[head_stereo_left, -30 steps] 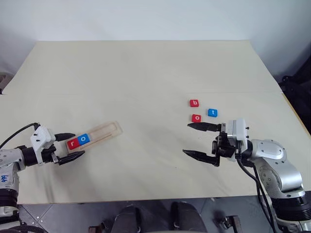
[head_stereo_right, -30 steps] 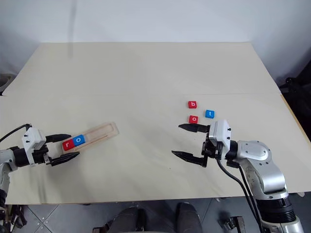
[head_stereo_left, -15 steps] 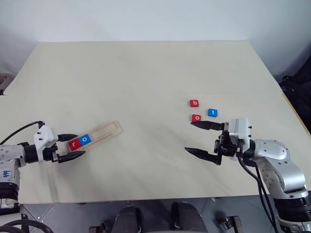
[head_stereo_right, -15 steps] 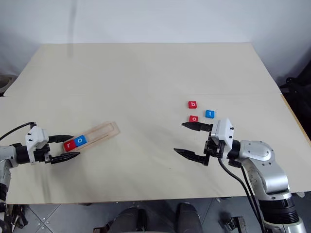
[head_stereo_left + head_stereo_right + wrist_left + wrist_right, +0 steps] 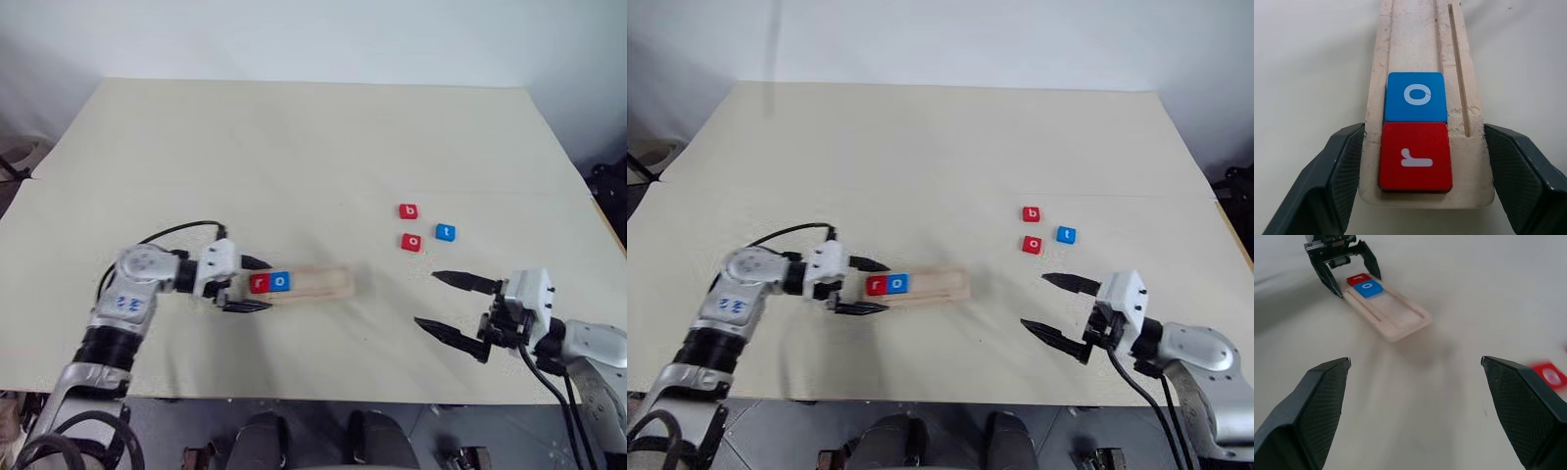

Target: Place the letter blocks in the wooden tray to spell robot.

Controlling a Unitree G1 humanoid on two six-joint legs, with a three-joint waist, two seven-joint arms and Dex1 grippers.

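Note:
The wooden tray (image 5: pixel 318 282) lies near the table's middle, a little toward the front, with a red r block (image 5: pixel 259 284) and a blue o block (image 5: pixel 281 282) side by side at its left end. My left gripper (image 5: pixel 265 285) is shut on that end, one finger against each long side, as the left wrist view shows on the tray (image 5: pixel 1464 161). A red b block (image 5: pixel 409 211), a red o block (image 5: pixel 411 242) and a blue t block (image 5: pixel 445 232) lie loose at the right. My right gripper (image 5: pixel 425 298) hangs open and empty, nearer the front edge than those three.
The cream table (image 5: pixel 294 147) stretches bare behind the tray. A black cable (image 5: pixel 176 231) loops over my left arm. The table's front edge runs close under my right gripper.
My left gripper has swept right toward the table's middle, taking the tray and its two blocks along and turning it level. The right gripper has drawn back toward the front right corner, still open.

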